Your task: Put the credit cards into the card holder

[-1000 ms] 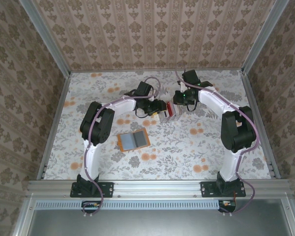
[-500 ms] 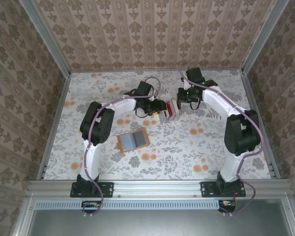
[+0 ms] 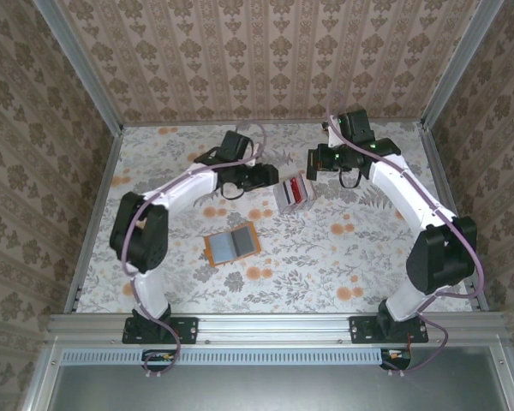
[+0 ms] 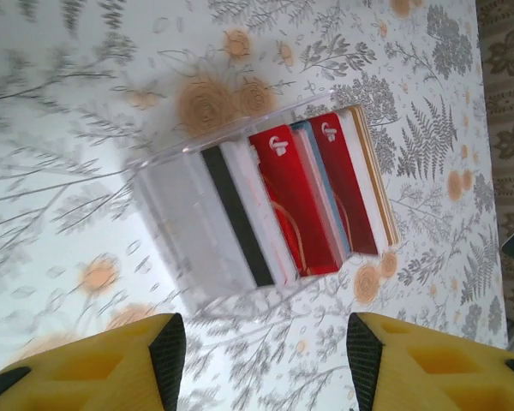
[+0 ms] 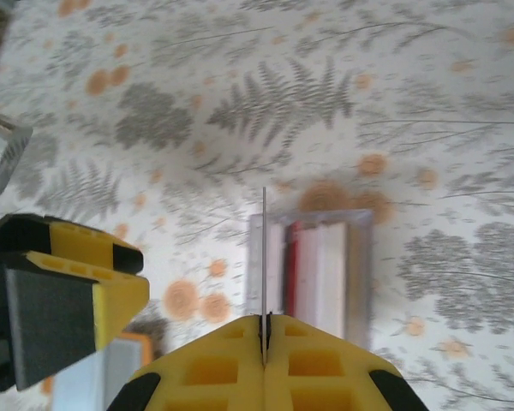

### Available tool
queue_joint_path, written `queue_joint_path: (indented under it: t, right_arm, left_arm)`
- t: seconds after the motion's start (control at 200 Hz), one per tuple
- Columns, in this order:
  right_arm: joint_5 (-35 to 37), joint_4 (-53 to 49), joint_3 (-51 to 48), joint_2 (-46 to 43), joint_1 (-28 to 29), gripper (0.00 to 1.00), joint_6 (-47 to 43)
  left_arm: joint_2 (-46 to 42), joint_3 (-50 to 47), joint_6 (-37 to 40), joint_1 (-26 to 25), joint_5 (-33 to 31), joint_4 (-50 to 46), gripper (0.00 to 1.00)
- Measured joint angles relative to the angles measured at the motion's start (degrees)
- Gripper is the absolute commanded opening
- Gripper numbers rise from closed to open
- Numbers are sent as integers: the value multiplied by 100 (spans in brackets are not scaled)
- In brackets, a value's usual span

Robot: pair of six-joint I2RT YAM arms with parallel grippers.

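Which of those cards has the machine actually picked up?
The single card, seen edge-on as a thin line, pinched in the shut jaws of the right gripper. The other credit cards, red and white, stand packed in the clear box.

Worktop (image 3: pixel 385 257): white floral print with grey ferns and orange blooms, aluminium rails along the edges. Two items lie on it. A clear case (image 3: pixel 282 199) sits back of centre with the credit cards (image 3: pixel 299 188) packed side by side inside it: red, white and grey, one with a black stripe. The card holder (image 3: pixel 232 244) lies nearer the front and left, well apart from the case. It is open and flat, with an orange border and grey inner panels.
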Motion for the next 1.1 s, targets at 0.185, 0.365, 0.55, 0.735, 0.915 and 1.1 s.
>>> queue_joint_path:
  t: [0.185,0.365,0.55,0.735,0.915,1.1]
  right_arm:
    - [-1340,114,-323,96,269,3,74]
    - [-2396,424,-612,612,918,3,162]
    - [-2935,713,-793,1163,1502,3,313]
    - [-3077,994,-796,1617,1773,3,527]
    - [-3073,1283,-743,2120,2011,3,780]
    - [-3056,1460,-551,2535,2190,3,1025]
  left_arm:
    - [-1040,-1261,63,170,-476,33,54]
    - [-1873,-2389,61,330,-938,-164,52]
    - [-2837,-3215,-7,568,-1322,-448,47]
    - [-3139,-3779,-144,688,-1384,-629,35]
    - [-3257,-4299,-273,863,-1447,-846,31]
    - [-3359,-4607,-308,1049,-1425,-868,28]
